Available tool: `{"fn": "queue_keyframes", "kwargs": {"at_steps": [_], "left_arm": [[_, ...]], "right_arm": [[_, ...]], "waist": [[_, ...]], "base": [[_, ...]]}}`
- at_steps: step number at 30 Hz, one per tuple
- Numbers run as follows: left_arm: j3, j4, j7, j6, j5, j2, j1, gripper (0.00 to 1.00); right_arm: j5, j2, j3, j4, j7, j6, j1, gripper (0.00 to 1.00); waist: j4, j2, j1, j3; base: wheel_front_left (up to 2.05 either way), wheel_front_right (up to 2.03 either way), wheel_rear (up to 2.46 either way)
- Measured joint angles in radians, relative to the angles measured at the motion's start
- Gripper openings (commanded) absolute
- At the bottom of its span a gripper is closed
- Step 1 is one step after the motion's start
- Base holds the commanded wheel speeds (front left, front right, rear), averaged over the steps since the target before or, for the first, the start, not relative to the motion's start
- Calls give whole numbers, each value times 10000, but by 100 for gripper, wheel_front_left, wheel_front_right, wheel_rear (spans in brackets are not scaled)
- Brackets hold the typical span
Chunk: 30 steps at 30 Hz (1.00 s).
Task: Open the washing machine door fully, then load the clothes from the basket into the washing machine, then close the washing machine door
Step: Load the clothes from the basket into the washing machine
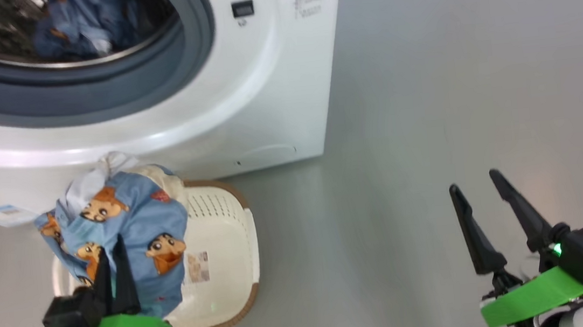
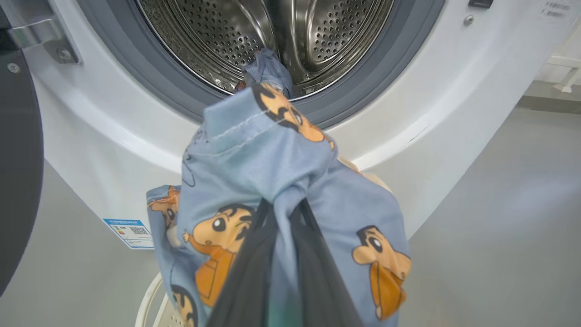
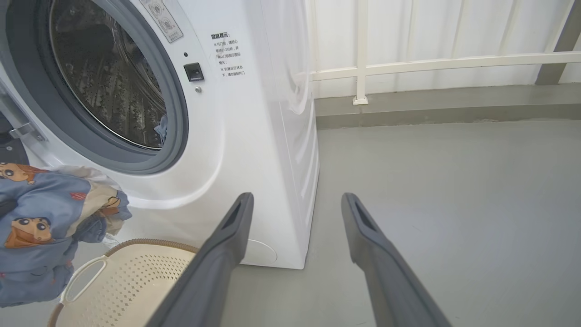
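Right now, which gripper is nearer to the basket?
The left. The left gripper, shut on the clothes, hangs over the basket; the right gripper stands open far to its right.

clothes: at the tips of the left tool, above the basket
washing machine: ahead of left tool, garment in drum
right tool: over floor, right of machine
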Motion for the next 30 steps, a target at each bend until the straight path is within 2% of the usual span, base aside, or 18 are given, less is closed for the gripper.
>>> {"fn": "queue_keyframes", "kwargs": {"at_steps": [6, 13, 30], "left_arm": [[-142, -777, 50, -86, 67, 169, 848, 0], [-222, -1990, 617, -67, 73, 587, 1899, 0], [-451, -3271, 1147, 96, 71, 911, 3086, 0]], "right_arm": [[-40, 155, -50, -33, 142, 0, 548, 100], [-115, 341, -65, -140, 234, 0, 891, 100], [-370, 514, -111, -422, 414, 0, 1775, 100]], "waist": [[170, 0, 0, -868], [314, 0, 1, -1778], [345, 0, 1, -2847]], "base": [[0, 0, 0], [0, 0, 0], [0, 0, 0]]}}
